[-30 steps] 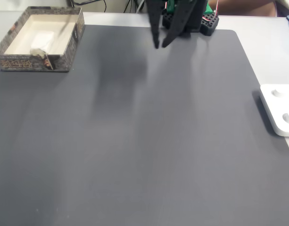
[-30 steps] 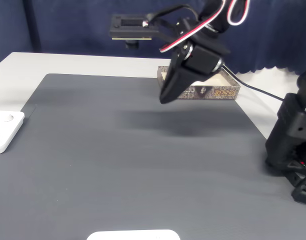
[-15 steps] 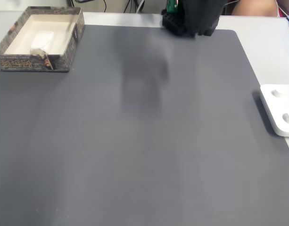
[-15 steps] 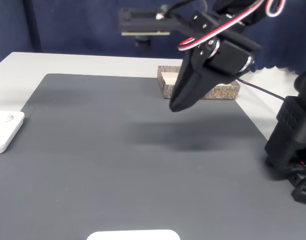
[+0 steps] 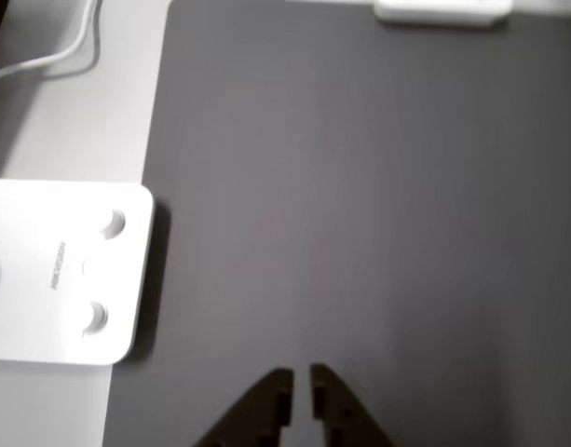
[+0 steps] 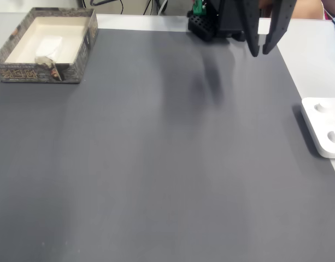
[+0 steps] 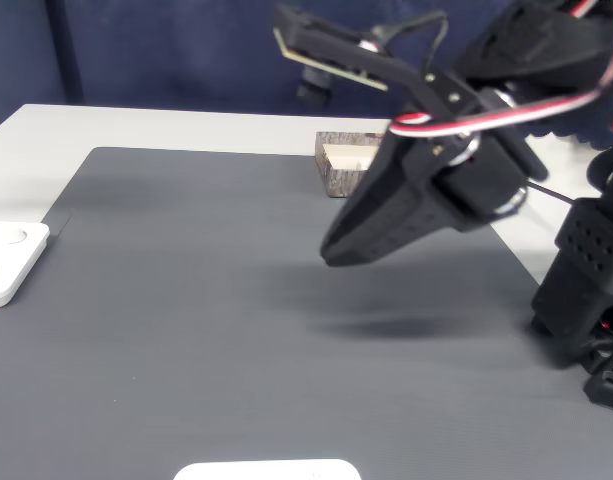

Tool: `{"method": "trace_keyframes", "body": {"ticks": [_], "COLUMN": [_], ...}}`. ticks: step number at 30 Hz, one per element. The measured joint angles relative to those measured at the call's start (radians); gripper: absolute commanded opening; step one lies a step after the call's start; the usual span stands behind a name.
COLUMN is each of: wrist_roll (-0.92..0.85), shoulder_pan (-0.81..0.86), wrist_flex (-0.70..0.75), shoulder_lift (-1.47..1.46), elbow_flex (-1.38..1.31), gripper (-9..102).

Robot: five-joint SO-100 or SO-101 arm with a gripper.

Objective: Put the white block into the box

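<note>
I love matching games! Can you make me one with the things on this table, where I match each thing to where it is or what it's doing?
Things:
1. white block
2. box
3. gripper
4. white plastic device

Places or states:
A. at the right edge of the grey mat in a fixed view
B. lying inside the box
C. in the air above the mat near the arm's base, holding nothing
D. at the top left corner of the mat in a fixed view

Pairs: 1-B, 2-D, 3-C, 4-A
</note>
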Motion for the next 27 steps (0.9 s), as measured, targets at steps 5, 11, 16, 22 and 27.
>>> {"method": "trace_keyframes", "body": {"ticks": [5,11,16,22,27], "wrist_roll": [-0.029,-0.038,-0.089,-0.115,-0.132], "shoulder_pan": [0.0,0.0,-0.003,-0.029,-0.029], "wrist_flex": [0.018,0.083,0.107,0.23,0.273], "shoulder_lift": [0.176,0.331,0.442,0.552,0.629], "elbow_flex": [0.13,0.23,0.322,0.373,0.411], "gripper": [-2,-2,-2,-2,-2]}}
